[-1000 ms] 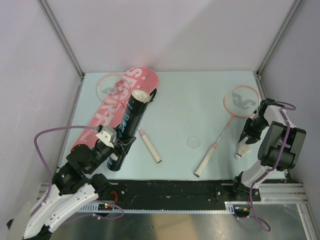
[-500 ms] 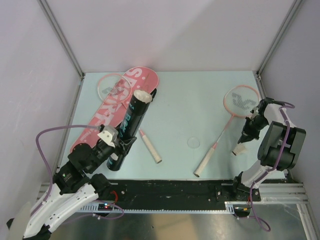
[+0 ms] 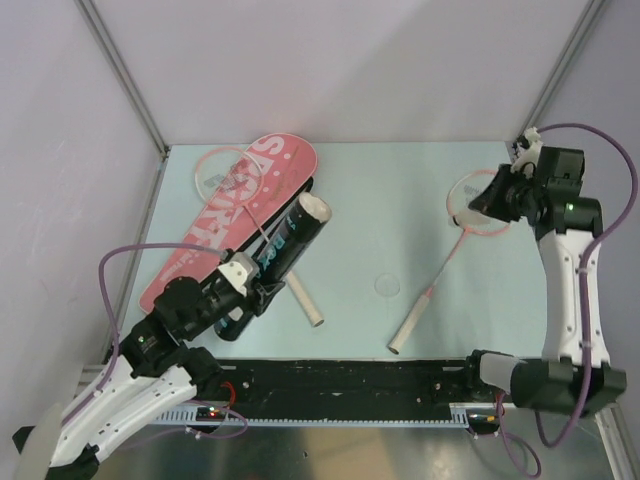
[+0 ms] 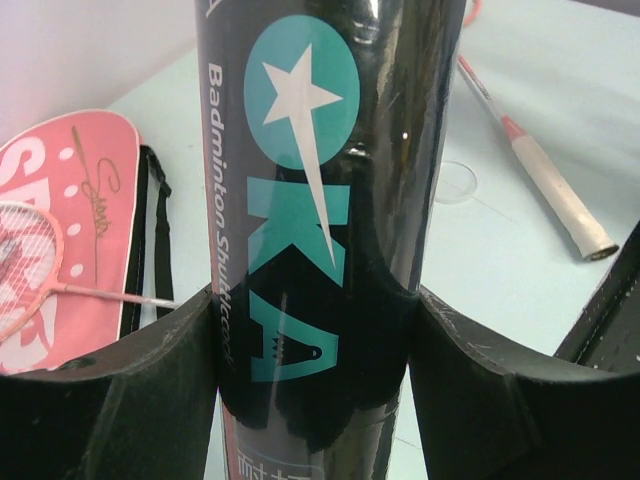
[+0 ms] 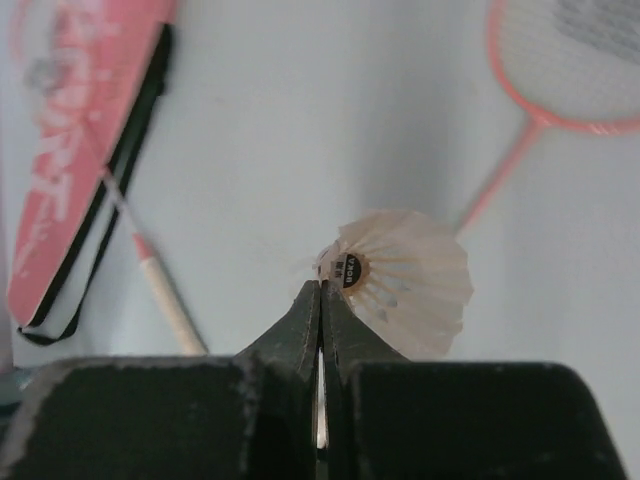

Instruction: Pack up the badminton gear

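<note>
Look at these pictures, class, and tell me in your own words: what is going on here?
Two robot arms are packing badminton gear. The left gripper clasps the black tube near its base, open end pointing away from the arm. The right gripper is shut on a white shuttlecock, pinched by its feather end and held above the table. One racket lies partly on the pink case; the other racket lies on the table.

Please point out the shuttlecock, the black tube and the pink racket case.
shuttlecock (image 5: pixel 405 282): right wrist view, feathers.
black tube (image 4: pixel 320 230): left wrist view, printed side.
pink racket case (image 3: pixel 205 235): top view, lettered face.
</note>
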Motion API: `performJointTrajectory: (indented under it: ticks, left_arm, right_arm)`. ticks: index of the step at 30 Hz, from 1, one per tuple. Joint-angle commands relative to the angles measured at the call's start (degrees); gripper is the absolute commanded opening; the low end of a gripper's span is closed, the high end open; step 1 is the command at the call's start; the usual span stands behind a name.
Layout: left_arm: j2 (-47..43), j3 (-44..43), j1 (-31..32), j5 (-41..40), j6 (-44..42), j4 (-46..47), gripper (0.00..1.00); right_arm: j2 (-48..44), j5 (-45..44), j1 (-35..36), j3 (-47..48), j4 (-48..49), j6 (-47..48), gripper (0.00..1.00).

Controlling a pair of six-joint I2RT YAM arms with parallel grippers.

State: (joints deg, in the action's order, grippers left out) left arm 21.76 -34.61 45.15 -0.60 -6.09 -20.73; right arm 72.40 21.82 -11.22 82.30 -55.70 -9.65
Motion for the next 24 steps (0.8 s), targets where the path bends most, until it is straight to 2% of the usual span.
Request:
performJointTrajectory:
  ticks: [1, 6, 11, 20, 24]
  left_arm:
    - [0.3, -1.1, 0.2, 7.4, -6.6, 3.4, 0.00]
    - [1.4, -0.9, 0.2, 12.7, -12.3, 2.6, 0.00]
    - [5.8, -2.0, 0.2, 14.0, -16.1, 0.6, 0.00]
    - [10.4, -6.3, 0.2, 14.6, -18.0, -1.0, 0.00]
    - [9.9, -6.6, 0.2, 16.8, -18.2, -0.9, 0.00]
  right_arm:
    - [-8.1, 2.6, 8.7, 0.9, 11.0, -6.2, 0.00]
    - [-15.2, -1.9, 22.3, 0.3, 20.2, -7.7, 0.00]
    - [-21.7, -4.1, 32.1, -1.7, 27.0, -7.6, 0.00]
    - [-26.6, 0.3, 40.6, -7.4, 30.6, -9.5, 0.00]
    - [-27.6, -1.7, 45.2, -9.3, 31.7, -10.3, 0.00]
